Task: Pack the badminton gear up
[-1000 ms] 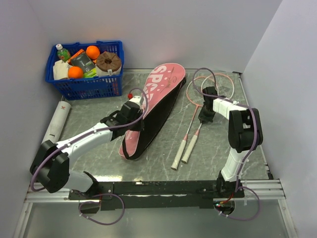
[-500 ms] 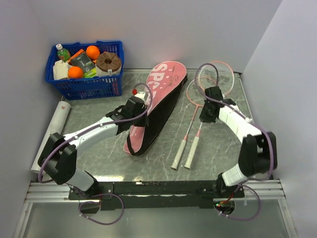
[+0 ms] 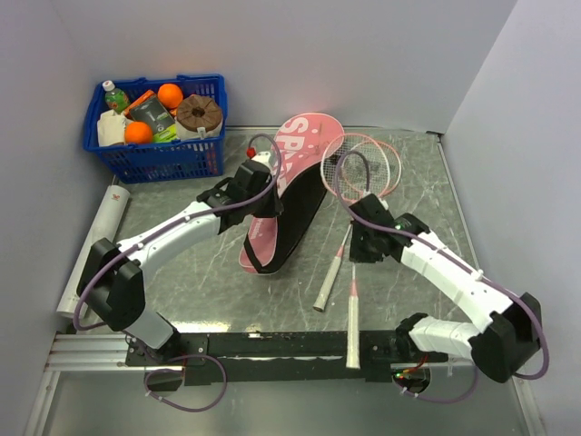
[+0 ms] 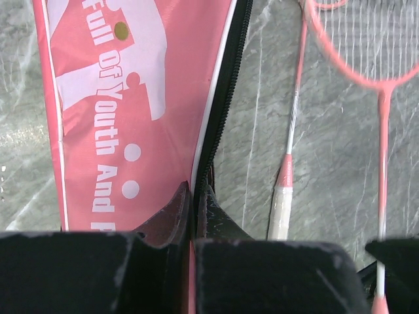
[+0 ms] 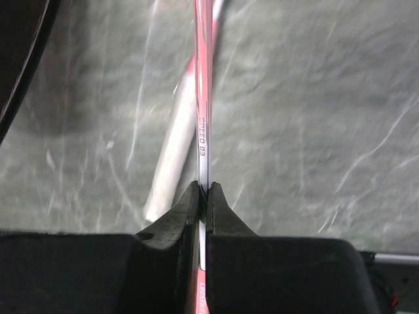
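Note:
The pink "SPORT" case with a black edge lies tilted at mid-table. My left gripper is shut on its black zipper edge, as the left wrist view shows. My right gripper is shut on the thin shaft of one racket; its white handle reaches over the front rail. The second racket's white handle lies on the table beside it and shows in the right wrist view. Both racket heads overlap beside the case. The long white tube lies at the far left. No shuttlecocks are in view.
A blue plastic basket with oranges, a bottle and packets stands at the back left. White walls close the table at left, back and right. The black front rail runs along the near edge.
My right gripper has pulled its racket toward the near edge and leftward, so the handle now overhangs the front rail. My left gripper has moved the case's held edge back and to the right.

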`<state>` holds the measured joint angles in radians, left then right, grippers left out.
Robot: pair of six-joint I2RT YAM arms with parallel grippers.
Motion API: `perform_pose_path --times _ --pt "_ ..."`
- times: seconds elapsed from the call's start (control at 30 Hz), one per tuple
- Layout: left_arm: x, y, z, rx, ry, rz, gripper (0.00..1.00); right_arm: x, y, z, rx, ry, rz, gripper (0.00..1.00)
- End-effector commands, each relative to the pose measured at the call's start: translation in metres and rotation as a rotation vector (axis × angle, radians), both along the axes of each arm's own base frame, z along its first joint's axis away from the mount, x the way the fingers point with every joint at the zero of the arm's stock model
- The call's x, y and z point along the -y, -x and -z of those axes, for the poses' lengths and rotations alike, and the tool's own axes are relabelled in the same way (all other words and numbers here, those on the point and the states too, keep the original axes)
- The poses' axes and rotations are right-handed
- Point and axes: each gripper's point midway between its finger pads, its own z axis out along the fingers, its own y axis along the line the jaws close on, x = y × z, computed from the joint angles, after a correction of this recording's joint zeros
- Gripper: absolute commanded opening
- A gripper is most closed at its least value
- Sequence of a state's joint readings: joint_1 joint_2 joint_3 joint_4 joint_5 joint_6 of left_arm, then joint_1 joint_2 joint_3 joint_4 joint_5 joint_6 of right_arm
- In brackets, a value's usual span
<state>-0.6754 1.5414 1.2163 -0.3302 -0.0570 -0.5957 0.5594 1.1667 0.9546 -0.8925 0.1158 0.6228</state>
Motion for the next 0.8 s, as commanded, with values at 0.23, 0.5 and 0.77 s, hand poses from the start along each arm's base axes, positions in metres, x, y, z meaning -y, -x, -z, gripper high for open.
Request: perform_pose_path --times 0.23,0.5,0.77 --pt "0.001 -0.015 -0.036 0.113 0.114 -0.054 0.01 -0.02 0.073 0.008 -0.086 0.0 -0.019 0.0" --pt "0.006 -0.005 -0.036 0.096 0.14 -0.016 0.01 -0.049 0.09 0.019 -0.116 -0.014 -0.072 0.0" --pt "-0.002 0.03 0.001 0.022 0.111 0.024 0.01 -0.079 0.042 0.015 -0.057 0.044 -0.123 0.0"
